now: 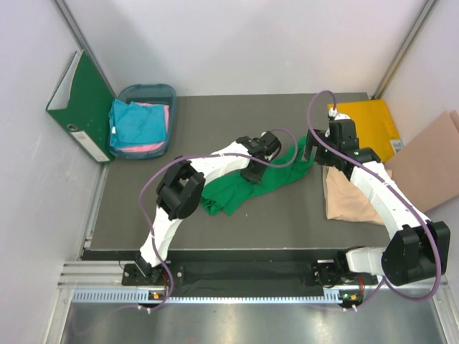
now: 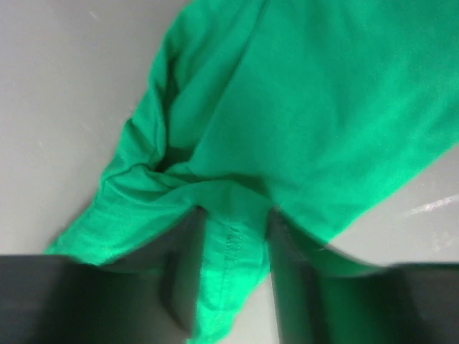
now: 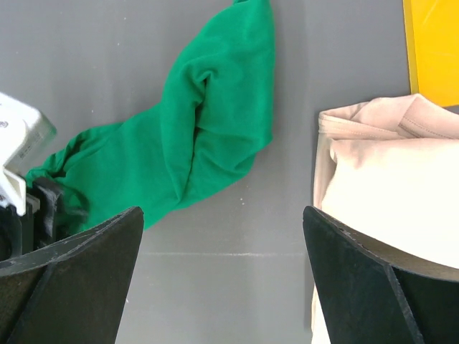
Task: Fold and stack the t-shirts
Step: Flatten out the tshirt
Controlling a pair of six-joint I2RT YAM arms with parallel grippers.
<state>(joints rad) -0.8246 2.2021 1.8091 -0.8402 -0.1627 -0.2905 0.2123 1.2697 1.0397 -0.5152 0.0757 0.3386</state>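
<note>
**A:** From above, the left gripper (image 1: 252, 172) sits on the green t-shirt (image 1: 229, 195), which is bunched like a rope running out toward the right gripper. What's the risk?

**B:** A lift from there drags up a twisted wad, not a flat panel. The beige t-shirt (image 1: 348, 197) lies off to its right, beside the right gripper (image 1: 314, 148). The teal t-shirt (image 1: 135, 122) and pink t-shirt (image 1: 163, 118) wait in the basket (image 1: 147, 88), well off to its left.

**A:** Left wrist?

**B:** A hemmed fold runs between the fingers (image 2: 183, 272). Clamped or merely straddled, I cannot tell. A shallow bite could slip.

**A:** Right wrist?

**B:** The jaws are spread wide and hold nothing. Green cloth lies ahead-left, beige ahead-right, and the yellow folder (image 3: 432, 43) is beyond. Closing low could snag both shirts.
</note>
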